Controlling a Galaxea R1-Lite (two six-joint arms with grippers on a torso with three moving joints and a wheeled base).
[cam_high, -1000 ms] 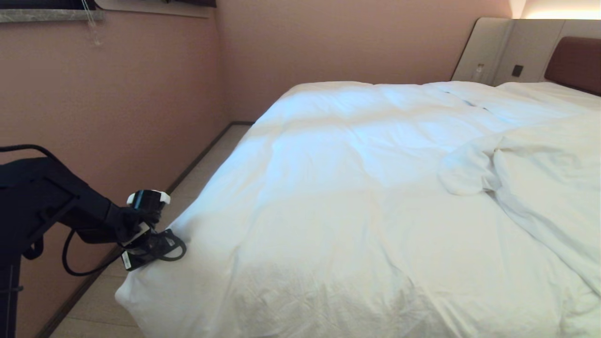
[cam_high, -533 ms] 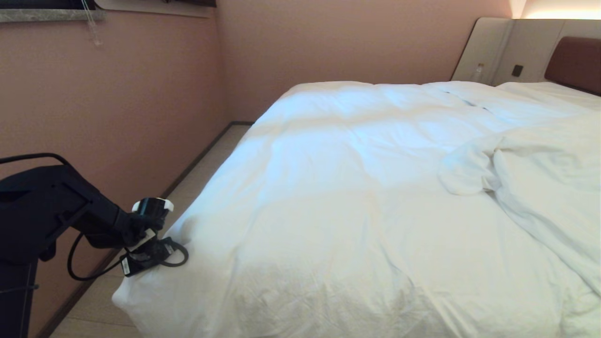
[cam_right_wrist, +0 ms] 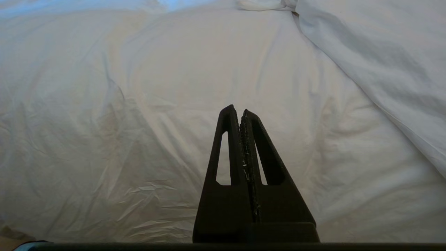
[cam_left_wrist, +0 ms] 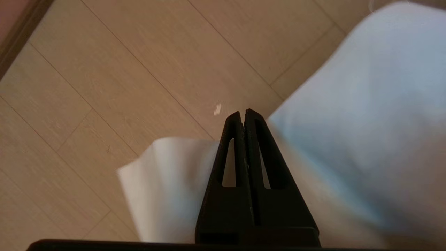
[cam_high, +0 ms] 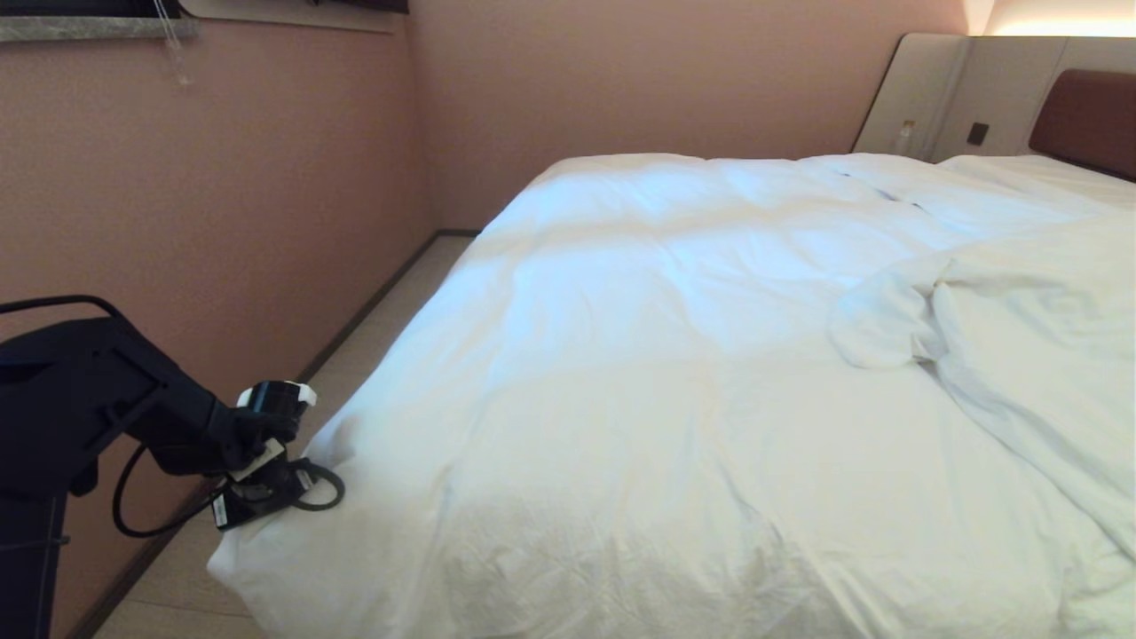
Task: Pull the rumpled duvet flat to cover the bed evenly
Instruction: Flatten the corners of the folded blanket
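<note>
We see the duvet [cam_high: 674,373] spread over most of the bed [cam_high: 1087,115], still bunched in a fold toward the right side, its near left corner hanging out over the floor [cam_left_wrist: 104,69]. Our left gripper [cam_high: 232,513] sits at that corner with its fingers [cam_left_wrist: 234,146] pressed together on the duvet's edge. Our right gripper [cam_right_wrist: 240,112] hovers above the cover, fingers closed on nothing.

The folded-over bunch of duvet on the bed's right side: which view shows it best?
The head view: the duvet bunch shows whole there, lying atop the flatter spread. The right wrist view catches only its edge. The left wrist view shows just the pulled corner.
</note>
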